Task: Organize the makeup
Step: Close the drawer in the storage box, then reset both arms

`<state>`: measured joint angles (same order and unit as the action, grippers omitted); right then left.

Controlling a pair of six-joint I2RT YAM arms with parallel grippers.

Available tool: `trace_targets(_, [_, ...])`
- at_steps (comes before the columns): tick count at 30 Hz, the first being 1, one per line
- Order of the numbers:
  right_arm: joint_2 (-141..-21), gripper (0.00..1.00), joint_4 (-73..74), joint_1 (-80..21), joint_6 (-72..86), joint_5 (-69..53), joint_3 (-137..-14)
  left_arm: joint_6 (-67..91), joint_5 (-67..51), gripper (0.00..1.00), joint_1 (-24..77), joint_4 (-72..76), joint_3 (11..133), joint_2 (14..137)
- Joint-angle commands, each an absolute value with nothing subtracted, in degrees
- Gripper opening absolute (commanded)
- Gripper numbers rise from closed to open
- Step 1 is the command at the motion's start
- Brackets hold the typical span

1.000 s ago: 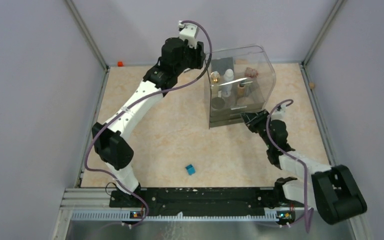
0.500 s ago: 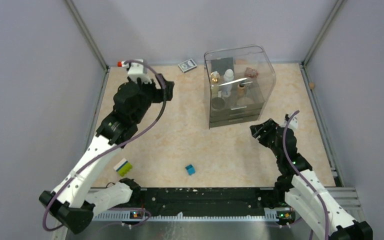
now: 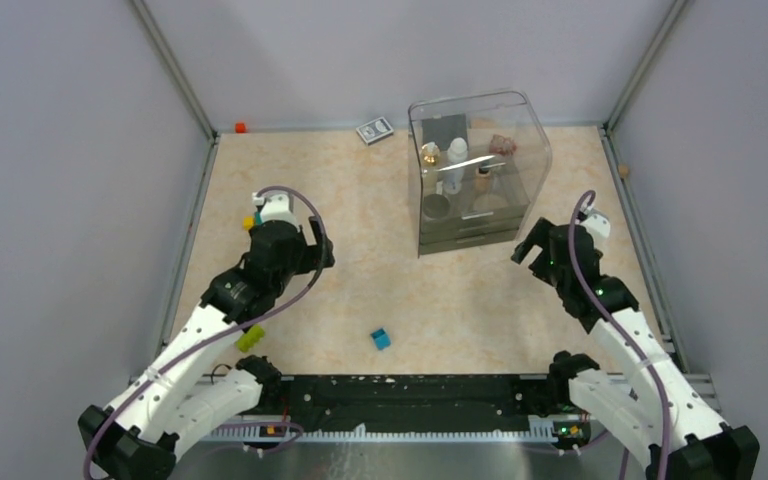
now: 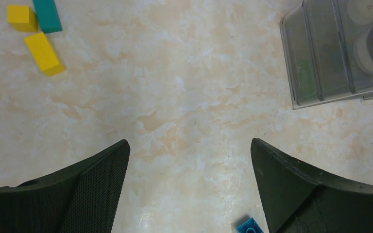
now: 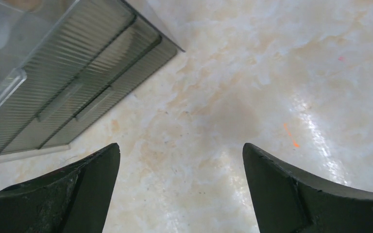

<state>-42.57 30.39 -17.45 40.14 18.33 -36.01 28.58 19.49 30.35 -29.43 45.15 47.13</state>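
The makeup point(image 3: 457, 160), bottles and compacts, stands inside a clear case point(image 3: 528, 140) at the far right of the counter point(image 3: 360, 210). The right tool point(image 3: 528, 246) hovers near the case's near right corner. The left tool point(image 3: 317, 243) is well to its left. Both gape wide, holding nothing.

One white bottle point(image 3: 456, 155), one blue cube point(image 3: 381, 339)

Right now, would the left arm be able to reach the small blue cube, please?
Probably yes: the left hand stands open, and only bare table lies between it and the blue cube.
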Motion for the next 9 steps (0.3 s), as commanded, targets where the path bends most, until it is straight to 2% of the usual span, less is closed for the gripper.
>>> trace_targets(1, [-46.61, 0.95, 40.32, -17.48, 43.34, 28.33, -42.05, 29.72, 22.72, 0.99, 30.18, -31.9, 49.38, 49.45])
trace_targets(7, [-51.81, 0.95, 46.25, -17.48, 46.95, 34.57, -45.36, 30.73, 24.34, 0.99, 30.13, -33.05, 49.87, 50.31])
trace_targets(9, [-53.4, 0.88, 46.51, -17.49, 46.75, 35.37, -46.24, 31.1, 24.84, 0.99, 30.13, -32.88, 49.64, 50.27])
